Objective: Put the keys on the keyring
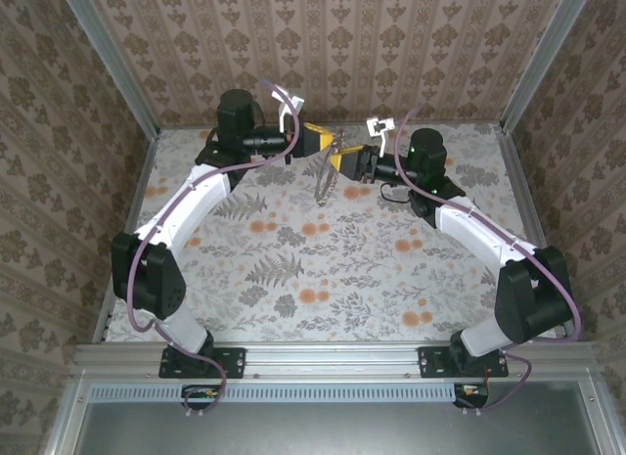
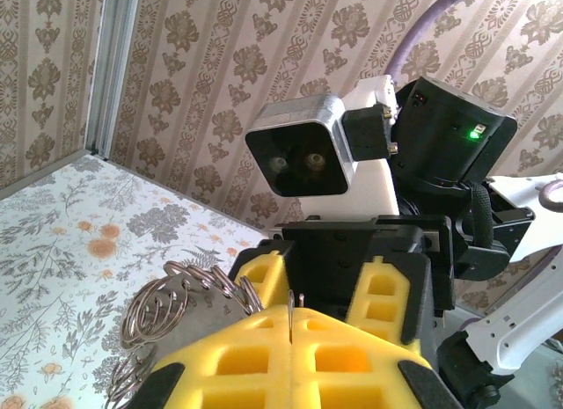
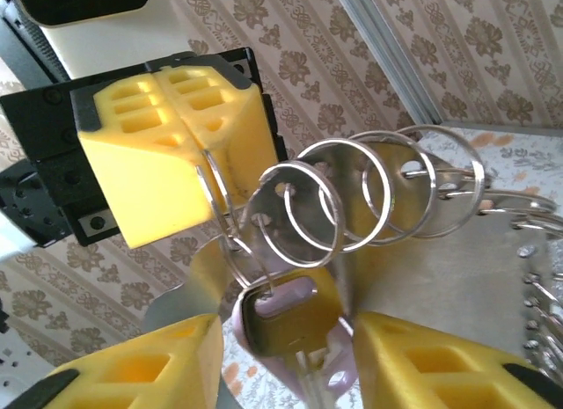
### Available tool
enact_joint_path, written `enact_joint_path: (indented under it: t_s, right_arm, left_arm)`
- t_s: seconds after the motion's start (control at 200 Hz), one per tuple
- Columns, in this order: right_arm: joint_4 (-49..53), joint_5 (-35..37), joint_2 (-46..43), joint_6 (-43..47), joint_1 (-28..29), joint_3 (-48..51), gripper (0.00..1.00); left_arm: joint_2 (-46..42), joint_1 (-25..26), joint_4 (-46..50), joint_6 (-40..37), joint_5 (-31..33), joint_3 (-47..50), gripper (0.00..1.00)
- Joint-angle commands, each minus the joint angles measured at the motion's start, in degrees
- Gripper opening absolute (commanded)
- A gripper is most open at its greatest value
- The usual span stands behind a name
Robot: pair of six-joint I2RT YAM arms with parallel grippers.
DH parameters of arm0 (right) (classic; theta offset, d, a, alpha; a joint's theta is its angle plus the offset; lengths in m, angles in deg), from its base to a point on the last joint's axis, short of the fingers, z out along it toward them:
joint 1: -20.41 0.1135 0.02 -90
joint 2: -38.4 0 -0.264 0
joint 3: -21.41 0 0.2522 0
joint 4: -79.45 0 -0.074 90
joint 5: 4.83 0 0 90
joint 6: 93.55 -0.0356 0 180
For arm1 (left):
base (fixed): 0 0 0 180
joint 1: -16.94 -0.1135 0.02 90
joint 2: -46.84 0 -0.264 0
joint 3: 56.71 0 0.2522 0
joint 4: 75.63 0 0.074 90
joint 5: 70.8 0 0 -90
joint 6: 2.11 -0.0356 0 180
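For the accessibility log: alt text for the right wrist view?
The left gripper, yellow pads shut, pinches a silver split ring from a chain of linked rings in mid-air. A lilac-headed key hangs at that ring, between the right gripper's parted yellow pads.

Both grippers, left (image 1: 323, 144) and right (image 1: 335, 162), nearly touch; the keyring (image 1: 326, 181) hangs between; table (image 1: 293, 279) foreground open.

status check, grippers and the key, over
Left gripper shut on the ring. Right gripper closing on the lilac key, its head at the ring. Chain of split rings dangling close alongside.
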Motion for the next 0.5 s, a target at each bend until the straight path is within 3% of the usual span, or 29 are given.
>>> enact_joint_path:
  t_s: [0.0, 0.265, 0.495]
  right_arm:
    - [-1.06, 0.68, -0.32, 0.88, 0.37, -0.42, 0.31]
    - [-0.72, 0.3, -1.21, 1.07, 0.59, 0.32, 0.0]
    - [-0.18, -1.09, -0.79, 1.3, 2.91, -1.25, 0.0]
  left_arm:
    - [-3.36, 0.13, -3.29, 1.03, 0.6, 0.12, 0.0]
    - [-3.92, 0.15, -5.83, 3.02, 1.77, 0.96, 0.0]
    - [-4.68, 1.86, -8.15, 4.03, 3.84, 2.74, 0.0]
